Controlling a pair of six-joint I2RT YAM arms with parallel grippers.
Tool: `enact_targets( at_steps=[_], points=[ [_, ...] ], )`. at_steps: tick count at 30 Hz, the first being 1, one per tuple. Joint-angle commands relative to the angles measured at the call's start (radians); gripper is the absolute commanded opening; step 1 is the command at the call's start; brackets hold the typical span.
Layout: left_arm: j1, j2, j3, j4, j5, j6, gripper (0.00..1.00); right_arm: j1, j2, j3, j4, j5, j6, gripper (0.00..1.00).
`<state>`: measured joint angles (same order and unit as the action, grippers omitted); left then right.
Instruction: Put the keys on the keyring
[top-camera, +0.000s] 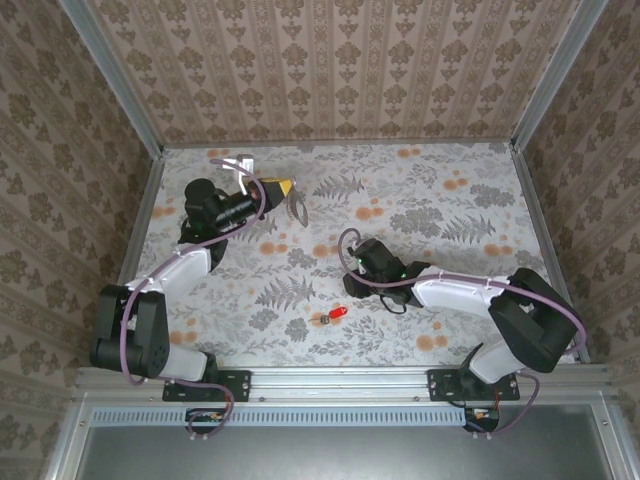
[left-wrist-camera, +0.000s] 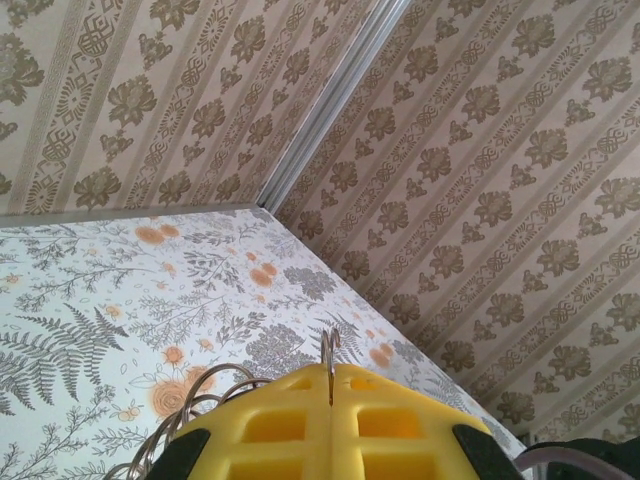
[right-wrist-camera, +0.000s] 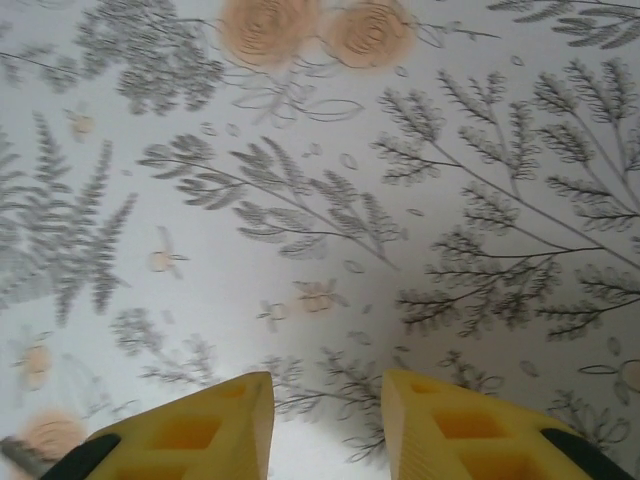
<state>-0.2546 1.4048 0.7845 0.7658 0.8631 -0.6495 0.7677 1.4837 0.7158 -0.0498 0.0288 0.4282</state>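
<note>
While the two arm bases sit bolted along the near edge, the red key (top-camera: 338, 314) lies flat on the flowered table (top-camera: 450, 200) a little way in from that edge, roughly midway between the bases. Its bright head points right and a small dark bit sticks out to the left. Nothing touches it.

Just beyond the key and slightly to its right, the right gripper (right-wrist-camera: 326, 382) hangs low over the table, the arm reaching in from the right side. In the right wrist view its yellow fingers (right-wrist-camera: 225, 428) stand apart with a clear gap, and only the fern pattern shows between them; they grip nothing.

Farther back on the left half of the table, the left gripper (top-camera: 286, 188) is raised and points toward the right. Its jaws are pressed together on the keyring (top-camera: 297, 207), which hangs off the fingertips as a greyish loop. In the left wrist view the keyring (left-wrist-camera: 329, 350) appears edge-on, a thin metal strip pinched in the seam between the yellow pads, well apart from the key.

Behind everything stands the patterned wall (top-camera: 340, 70).
</note>
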Motion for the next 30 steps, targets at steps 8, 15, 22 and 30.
enact_targets(
  at_steps=[8,15,22,30],
  points=[
    [-0.014,0.006,0.009,0.033,0.0,0.022,0.0,0.194,0.001,-0.018,-0.062,-0.013,0.081,0.38],
    [-0.017,0.019,0.01,0.04,-0.003,0.022,0.0,0.222,-0.018,-0.044,-0.071,-0.026,0.12,0.37],
    [-0.021,0.032,0.018,0.044,-0.006,0.022,0.0,0.23,0.014,-0.047,-0.027,-0.073,0.147,0.37],
    [-0.032,0.036,0.017,0.047,-0.012,0.022,0.0,0.232,0.083,-0.017,0.02,-0.135,0.187,0.37]
  ],
)
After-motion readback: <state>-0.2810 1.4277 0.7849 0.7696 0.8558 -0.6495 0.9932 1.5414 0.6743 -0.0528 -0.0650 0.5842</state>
